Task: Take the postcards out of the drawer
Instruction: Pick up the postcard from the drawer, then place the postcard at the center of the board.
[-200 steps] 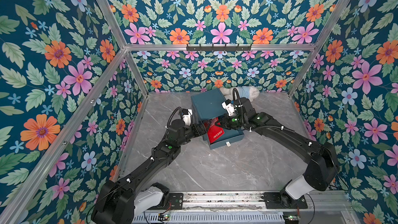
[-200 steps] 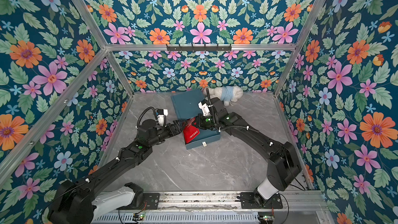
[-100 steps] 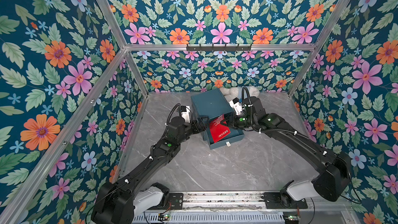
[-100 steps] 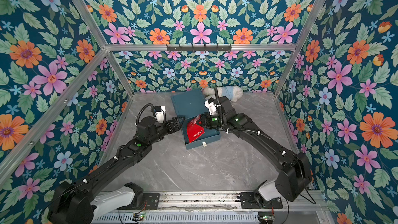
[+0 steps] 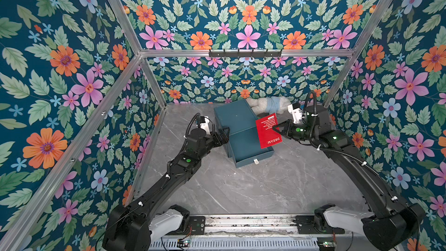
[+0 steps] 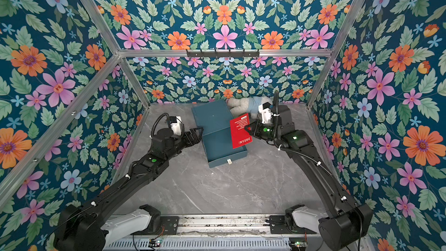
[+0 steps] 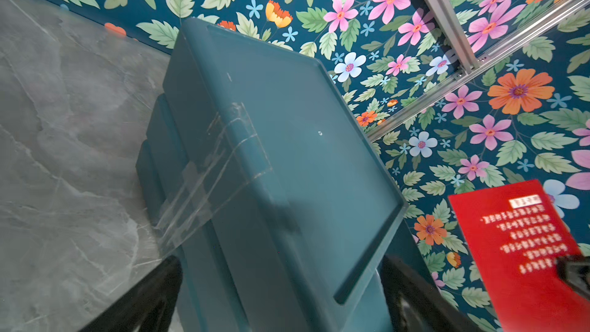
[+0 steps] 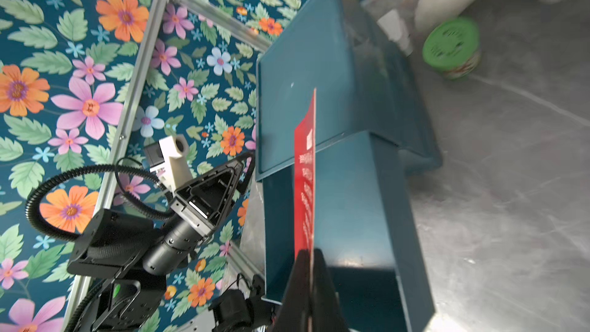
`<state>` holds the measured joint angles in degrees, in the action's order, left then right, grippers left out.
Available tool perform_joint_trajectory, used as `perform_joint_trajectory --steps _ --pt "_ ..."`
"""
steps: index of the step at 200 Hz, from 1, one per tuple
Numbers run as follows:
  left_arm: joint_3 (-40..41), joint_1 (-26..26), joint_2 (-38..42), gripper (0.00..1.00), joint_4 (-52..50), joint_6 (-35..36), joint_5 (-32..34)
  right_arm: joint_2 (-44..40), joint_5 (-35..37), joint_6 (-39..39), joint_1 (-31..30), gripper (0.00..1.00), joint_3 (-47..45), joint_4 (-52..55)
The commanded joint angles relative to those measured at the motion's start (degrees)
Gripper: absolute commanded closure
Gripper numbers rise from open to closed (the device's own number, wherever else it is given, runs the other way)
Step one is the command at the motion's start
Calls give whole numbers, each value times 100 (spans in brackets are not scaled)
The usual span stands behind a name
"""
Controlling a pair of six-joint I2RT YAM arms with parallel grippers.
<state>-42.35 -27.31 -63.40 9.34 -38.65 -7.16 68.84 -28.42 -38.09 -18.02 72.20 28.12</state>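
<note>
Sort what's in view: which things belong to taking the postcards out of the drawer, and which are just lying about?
Job:
red postcard, pinched in right gripper
open teal drawer
left gripper, open at its side

Lying about:
plush toy
green-lidded tub
hook rail

Bright, even light; faint shadows; wrist views partly blurred.

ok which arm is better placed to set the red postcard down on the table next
Right. The right gripper is shut on the red postcard, holding it above the open drawer. The left gripper is open and empty at the cabinet's other side.
</note>
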Motion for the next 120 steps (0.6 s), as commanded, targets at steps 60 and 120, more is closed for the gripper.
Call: perform_joint_trajectory --steps 60,120 --pt "-289 398 -109 0 -249 241 551 251 -161 610 1878 100 -575 -539" --pt "-187 729 -345 0 0 -93 521 1692 -906 502 1976 100 -1021 -2071"
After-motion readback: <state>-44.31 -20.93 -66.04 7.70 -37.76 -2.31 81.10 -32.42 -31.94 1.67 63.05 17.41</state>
